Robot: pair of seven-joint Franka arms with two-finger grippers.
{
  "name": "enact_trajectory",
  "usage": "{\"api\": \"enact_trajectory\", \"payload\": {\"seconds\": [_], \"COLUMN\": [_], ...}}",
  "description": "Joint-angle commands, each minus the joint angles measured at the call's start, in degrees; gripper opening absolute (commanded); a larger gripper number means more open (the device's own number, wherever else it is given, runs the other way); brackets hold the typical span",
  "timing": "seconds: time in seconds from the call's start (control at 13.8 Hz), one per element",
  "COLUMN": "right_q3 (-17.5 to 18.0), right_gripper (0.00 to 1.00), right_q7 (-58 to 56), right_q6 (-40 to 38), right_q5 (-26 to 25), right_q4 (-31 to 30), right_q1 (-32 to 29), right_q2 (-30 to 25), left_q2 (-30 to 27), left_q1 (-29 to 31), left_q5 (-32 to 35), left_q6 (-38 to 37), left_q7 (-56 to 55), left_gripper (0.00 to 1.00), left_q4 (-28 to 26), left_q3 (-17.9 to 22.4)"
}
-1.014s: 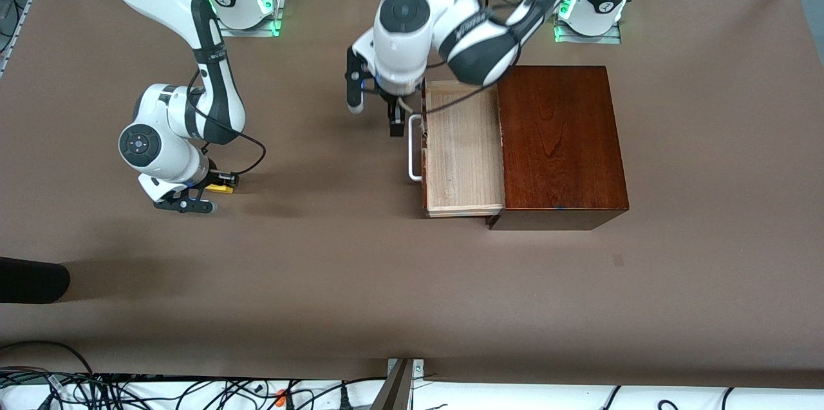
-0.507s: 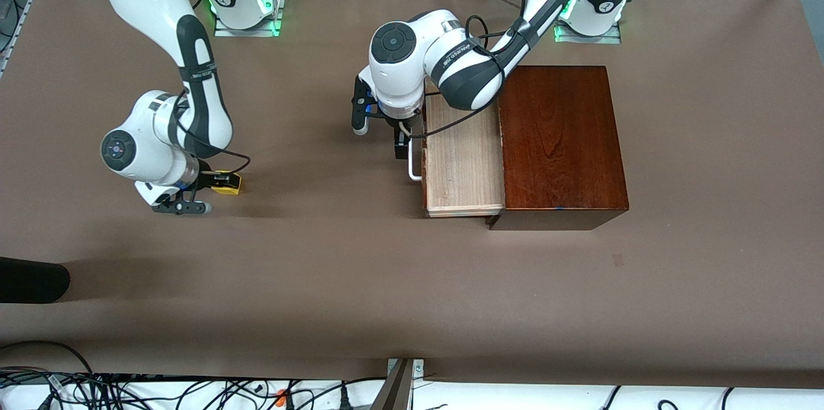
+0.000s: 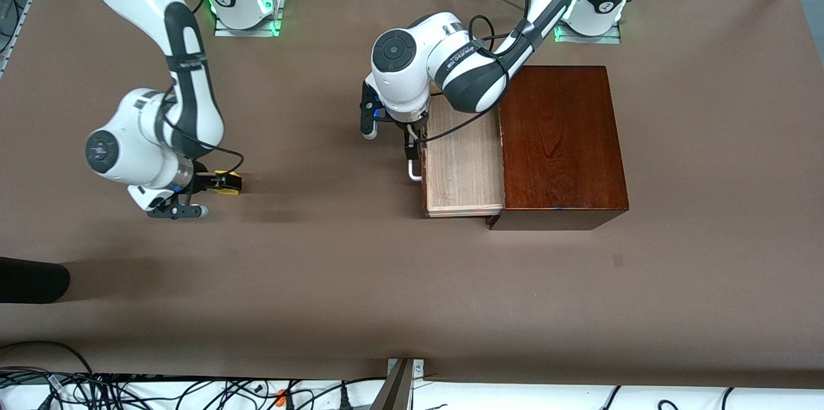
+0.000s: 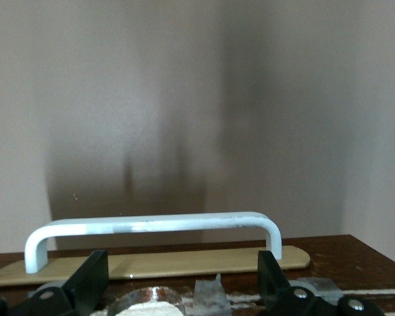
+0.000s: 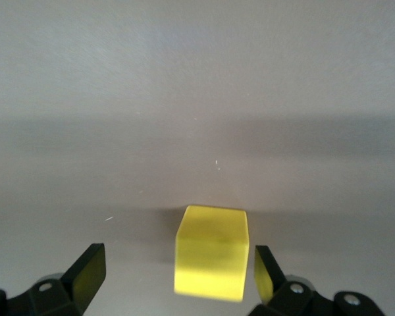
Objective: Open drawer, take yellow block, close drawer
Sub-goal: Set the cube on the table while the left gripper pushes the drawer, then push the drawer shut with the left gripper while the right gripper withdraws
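block out on the table, drawer half open

while the drawer (image 3: 465,165) sits pulled partway out of the dark reddish-brown wooden box (image 3: 562,143), we see its pale wood inside bare in the front view. the box stands toward the left arm's end of the table (image 3: 412,281).

left gripper (image 3: 410,151) is down at the drawer front, right by the white u-shaped bar handle (image 3: 412,173). in the left wrist view the handle (image 4: 151,230) runs across just ahead of the two black fingers (image 4: 92,283), which stand wide apart, one near each end of the bar, not pinching it. we can't tell from either view whether a finger touches the handle or the drawer front.

right gripper (image 3: 205,194) is low over the table toward the right arm's end, well apart from the box. its jaws are spread. the yellow block (image 3: 226,182) rests on the table between the fingertips. in the right wrist view the yellow block (image 5: 212,251) sits upright on the brown surface with a gap to the finger (image 5: 85,273) on one side. the other finger is close beside it; we can't tell whether that one touches. nothing clamps the block.

a dark object (image 3: 32,280) pokes in at the table edge at the right arm's end, nearer the front camera than the block. cables (image 3: 129,391) lie along the white strip at the table's near edge.
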Motion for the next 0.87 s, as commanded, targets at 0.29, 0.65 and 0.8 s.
{"api": "enact_trajectory", "payload": {"seconds": [0.29, 0.65, 0.8], "right_q3": [-5.5, -7.2, -7.6], "right_gripper": [1.00, 1.00, 1.00], "right_q7": [7.6, 9.0, 9.1], "right_q6": [-25.4, -38.5, -42.3], "right_q5": [-8.6, -13.4, -14.0], "right_q4": [21.3, 31.0, 32.2], "right_q1": [-0.2, -0.1, -0.2], "right_q2": [-1.4, -4.3, -7.2], "left_q2": [-1.2, -1.6, -2.3], "left_q1": [-0.1, 0.1, 0.1], "left_q5": [5.5, 7.4, 9.3], "left_q6": [-8.7, -13.6, -17.2], "left_q7": [-4.3, -6.8, -6.8], "left_gripper": [1.00, 1.00, 1.00], "left_q4": [0.7, 0.6, 0.5], "left_q3": [0.5, 1.0, 1.1]}}
